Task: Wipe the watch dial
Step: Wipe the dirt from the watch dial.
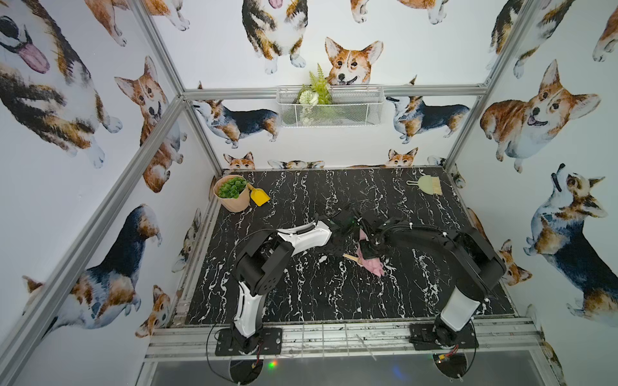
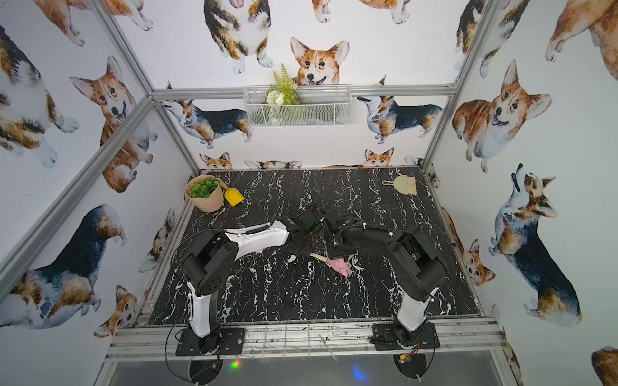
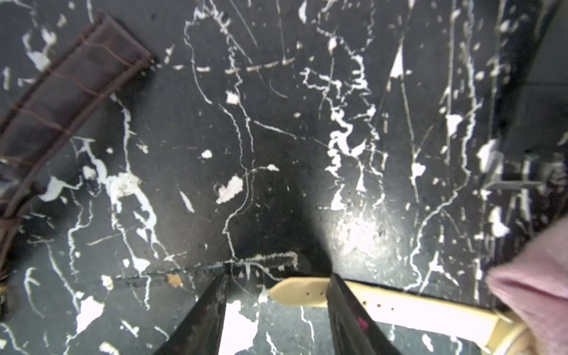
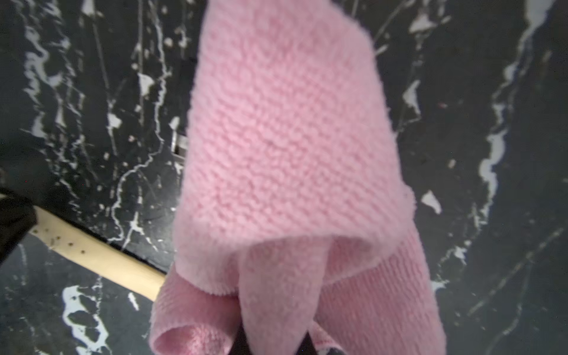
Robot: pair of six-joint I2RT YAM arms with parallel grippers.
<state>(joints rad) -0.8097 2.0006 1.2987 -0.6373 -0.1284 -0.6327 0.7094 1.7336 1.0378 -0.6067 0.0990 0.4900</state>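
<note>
- At near rail: noted left arm (image 1: 246, 314) and right arm (image 1: 459, 305) mounted well apart, both bent inward over black marble-look table (image 1: 301, 300).
- Mid-table, right side: found right gripper (image 4: 273, 339) clamped tight on a fold of pink cloth (image 4: 285, 138). Cloth draped down onto table, loose end trailing toward near edge in both top views.
- Under cloth: located watch (image 3: 507, 333) lying flat, with only a gold sliver of case showing at cloth edge in left wrist view. Dial fully covered, cannot see it.
- Traced cream strap (image 1: 350, 256) out from beneath cloth toward left arm. Flat on table, punched holes visible.
- Just beside: logged left gripper (image 3: 280, 278) low over table, fingers (image 3: 199, 319) about half spread, gripping nothing. Strap tip lying between them, one finger crossing over strap. Cannot tell whether touching.
- Also in left wrist view: spotted dark brown strap (image 3: 70, 92) on table, well apart from cream one.
- Far left corner: recorded potted plant (image 1: 232, 194), with yellow scoop (image 1: 260, 196) just beside it.
- Far right corner: recorded small hand brush (image 1: 424, 184) lying flat.
- Back wall, above table: noted white wire basket (image 1: 354, 113) holding greenery (image 1: 319, 87).
</note>
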